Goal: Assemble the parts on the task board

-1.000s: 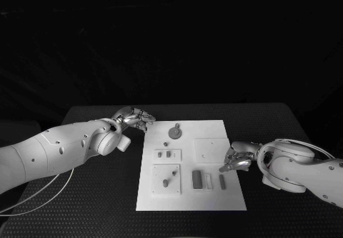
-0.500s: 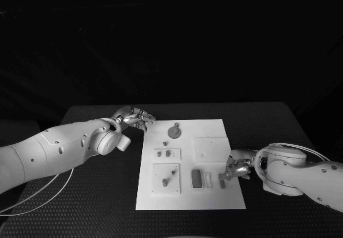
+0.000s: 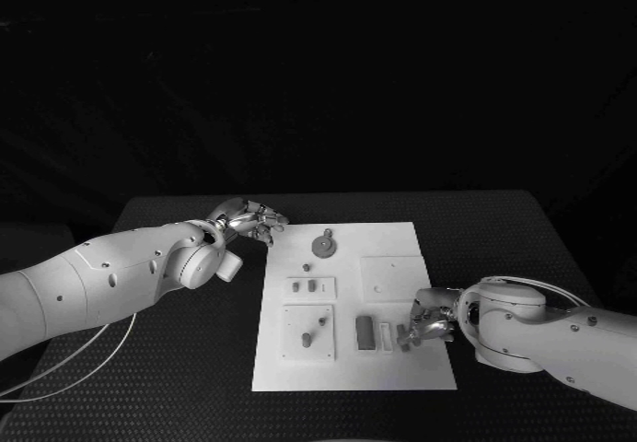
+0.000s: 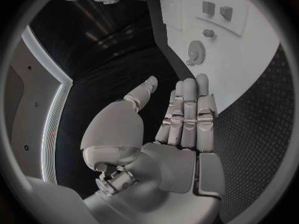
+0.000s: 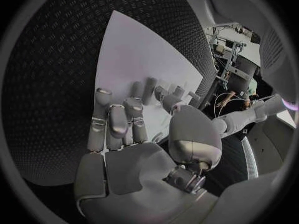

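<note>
The white task board (image 3: pixel 399 239) lies mid-table. It carries a gear-shaped part (image 3: pixel 324 245), a small peg (image 3: pixel 308 268), two small pieces (image 3: pixel 312 286) in a square plate, a dark block (image 3: pixel 365 331) and a thin dark bar (image 3: pixel 402 337) beside a white slot (image 3: pixel 385 336). My right hand (image 3: pixel 430 319) hovers low over the board's near right part, its fingertips at the thin bar; I see nothing held. In the right wrist view that hand (image 5: pixel 124 129) stretches over the board (image 5: pixel 137 50), thumb apart. My left hand (image 3: pixel 249 219) floats off the board's far left corner, fingers straight, holding nothing. The left wrist view shows this hand (image 4: pixel 184 119), the board (image 4: pixel 249 59) and the gear (image 4: pixel 196 50).
A raised square plate (image 3: pixel 393 277) sits on the board's right half, and another plate (image 3: pixel 308 331) with small pieces on its near left. Black textured table (image 3: pixel 186 368) surrounds the board. A white cable (image 3: pixel 80 364) loops near my left arm.
My right hand has moved toward me and inward over the board, from its right edge to the thin bar. The bar sits slightly closer to the slot. The left hand has stayed put.
</note>
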`<move>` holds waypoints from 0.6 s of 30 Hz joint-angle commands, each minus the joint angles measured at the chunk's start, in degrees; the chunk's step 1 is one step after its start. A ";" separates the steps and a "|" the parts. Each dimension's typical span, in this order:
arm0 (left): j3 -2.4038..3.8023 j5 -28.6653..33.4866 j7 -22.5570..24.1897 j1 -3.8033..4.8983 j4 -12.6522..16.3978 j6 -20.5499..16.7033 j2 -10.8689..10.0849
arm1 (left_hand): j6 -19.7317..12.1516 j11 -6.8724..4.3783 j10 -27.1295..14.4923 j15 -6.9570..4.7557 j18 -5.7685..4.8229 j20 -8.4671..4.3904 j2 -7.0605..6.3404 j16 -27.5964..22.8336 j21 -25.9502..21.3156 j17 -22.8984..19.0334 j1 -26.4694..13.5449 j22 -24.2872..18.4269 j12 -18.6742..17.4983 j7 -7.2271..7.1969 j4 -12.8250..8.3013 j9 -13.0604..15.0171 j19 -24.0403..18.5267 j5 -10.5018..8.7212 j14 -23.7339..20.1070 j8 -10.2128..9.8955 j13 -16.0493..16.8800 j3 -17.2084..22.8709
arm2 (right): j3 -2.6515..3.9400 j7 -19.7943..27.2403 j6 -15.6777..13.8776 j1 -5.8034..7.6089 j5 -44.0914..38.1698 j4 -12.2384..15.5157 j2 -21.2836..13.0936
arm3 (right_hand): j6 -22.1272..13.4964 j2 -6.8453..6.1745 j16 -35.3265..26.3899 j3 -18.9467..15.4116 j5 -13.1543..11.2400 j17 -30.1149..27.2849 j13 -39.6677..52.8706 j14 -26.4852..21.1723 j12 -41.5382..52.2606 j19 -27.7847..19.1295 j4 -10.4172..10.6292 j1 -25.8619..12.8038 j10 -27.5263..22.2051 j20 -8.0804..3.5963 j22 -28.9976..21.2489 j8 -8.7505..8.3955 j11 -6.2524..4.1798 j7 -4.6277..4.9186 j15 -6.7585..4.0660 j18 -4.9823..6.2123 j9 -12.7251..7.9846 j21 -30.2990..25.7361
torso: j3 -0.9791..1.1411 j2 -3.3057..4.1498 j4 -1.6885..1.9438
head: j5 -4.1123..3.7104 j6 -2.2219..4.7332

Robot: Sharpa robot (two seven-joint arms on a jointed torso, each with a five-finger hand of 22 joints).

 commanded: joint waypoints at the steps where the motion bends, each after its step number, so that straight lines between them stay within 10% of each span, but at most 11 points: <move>1: 0.03 0.30 0.34 0.06 0.16 0.81 0.00 | 0.46 -0.02 -0.02 -0.09 1.11 0.11 0.08 -0.28 -0.26 0.06 -0.72 0.08 0.22 -0.07 0.40 0.06 0.36 -0.20 0.22 0.22 0.08 0.11 | -0.28 -0.15 0.30 -0.59 -9.63 -0.21 0.42 | 0.02 0.35 -0.33 0.13 -0.19 0.05 0.06 -0.28 -0.22 -0.26 -0.10 -0.48 -0.40 -0.10 1.12 -0.43 0.07 0.37 0.02 0.76 0.09 -0.17 | -0.01 0.00 -0.02 | 0.10 -0.19; 10: 0.03 0.30 0.30 0.06 0.22 0.87 -0.13 | 0.47 -0.02 0.00 -0.09 1.11 0.11 0.12 -0.30 -0.29 0.08 -0.77 0.09 0.22 -0.08 0.46 0.06 0.35 -0.21 0.21 0.23 0.10 0.11 | -0.79 -0.57 -0.83 -1.32 -15.96 -0.76 1.58 | 0.09 3.28 -0.50 -0.09 -0.17 -0.21 0.08 -0.45 -0.32 -0.48 -7.12 2.09 -0.31 -0.02 1.09 -0.68 0.16 0.46 0.23 0.76 0.24 0.10 | 0.03 0.00 -0.05 | 0.15 -0.32; 18: 0.03 0.30 0.24 0.06 0.20 0.97 -0.11 | 0.45 -0.02 0.00 -0.09 1.10 0.11 0.13 -0.31 -0.31 0.09 -0.81 0.11 0.22 -0.07 0.51 0.05 0.34 -0.21 0.20 0.22 0.11 0.10 | -0.80 -0.71 -3.00 -1.62 -17.50 -0.95 2.29 | -0.09 4.82 -0.74 0.07 -0.14 -0.77 -0.09 -0.67 -0.57 -0.48 -9.15 2.59 -0.30 0.16 1.02 -0.96 0.30 0.57 0.40 0.76 0.17 0.00 | 0.06 0.01 -0.07 | 0.11 -0.39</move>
